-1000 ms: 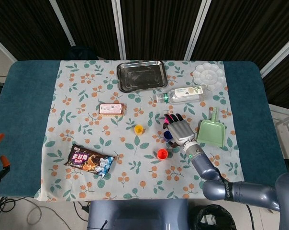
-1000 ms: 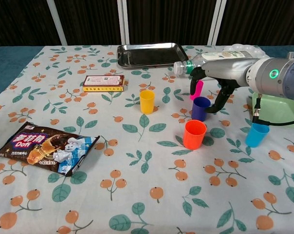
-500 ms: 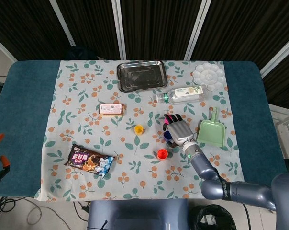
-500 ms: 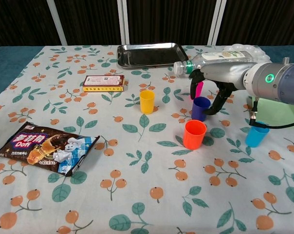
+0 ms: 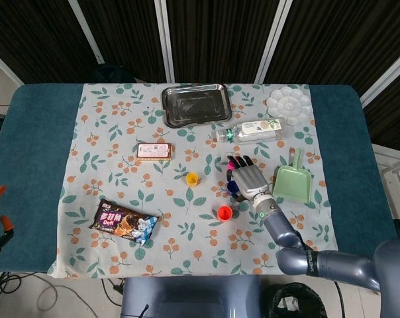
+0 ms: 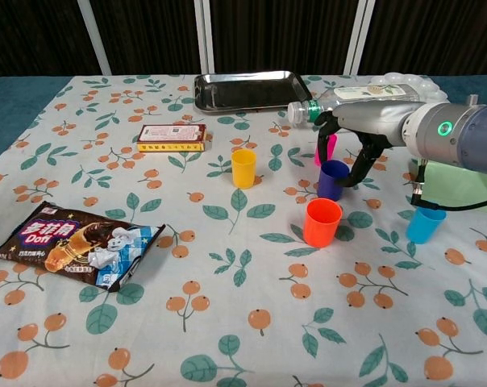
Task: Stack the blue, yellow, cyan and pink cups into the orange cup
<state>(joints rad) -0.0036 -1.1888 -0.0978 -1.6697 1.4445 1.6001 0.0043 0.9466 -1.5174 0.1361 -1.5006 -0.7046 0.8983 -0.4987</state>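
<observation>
1. The right hand (image 6: 346,149) hangs over the blue cup (image 6: 332,179), its dark fingers (image 6: 358,171) curved down around the cup's rim. Whether they actually grasp the cup cannot be told from either view.
2. In the head view the right hand (image 5: 250,180) covers most of the blue cup (image 5: 233,187); only a sliver shows at its left edge. The chest view shows the cup upright on the cloth.
3. The pink cup (image 6: 326,149) stands just behind the blue one, partly hidden by the hand. From the head view only its pink tip (image 5: 232,161) peeks out by the fingertips.
4. The orange cup (image 6: 322,222) stands upright just in front of the blue cup, apart from it; the head view places it (image 5: 224,212) below and left of the hand.
5. The cyan cup (image 6: 426,224) shows only in the chest view, right of the orange cup, under the forearm; the arm hides it from the head camera.
6. The yellow cup (image 6: 243,168) stands alone, left of the blue cup, also seen from above (image 5: 192,178).
7. The left hand appears only in the head view, at its left edge.
8. A green dustpan (image 5: 292,183) lies right of the hand, and a clear bottle (image 5: 252,130) lies on its side behind it.
</observation>
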